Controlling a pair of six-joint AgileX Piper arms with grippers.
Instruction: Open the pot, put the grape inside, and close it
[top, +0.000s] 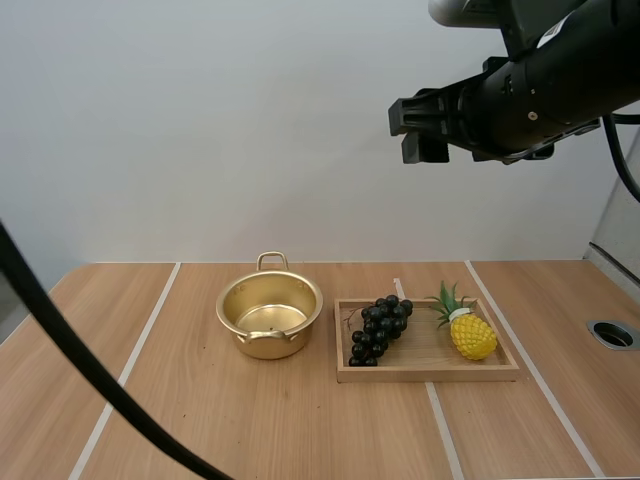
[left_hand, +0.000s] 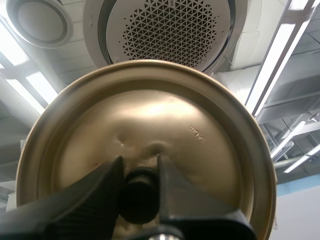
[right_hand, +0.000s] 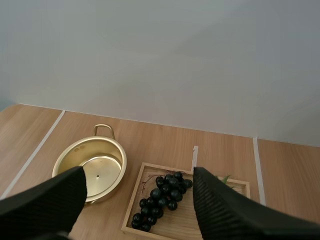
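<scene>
Lid (left_hand: 165, 115) in left gripper (left_hand: 140, 167), likely by knob (left_hand: 138, 201); grapes (top: 380, 328) on tray (top: 430, 375)

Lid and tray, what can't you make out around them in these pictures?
- Left wrist view: the lid blocks everything behind it, so its place relative to the pot is unknown; the left claw covers part of its knob.
- Right wrist view: a right claw finger hides most of the pineapple on the tray.
</scene>
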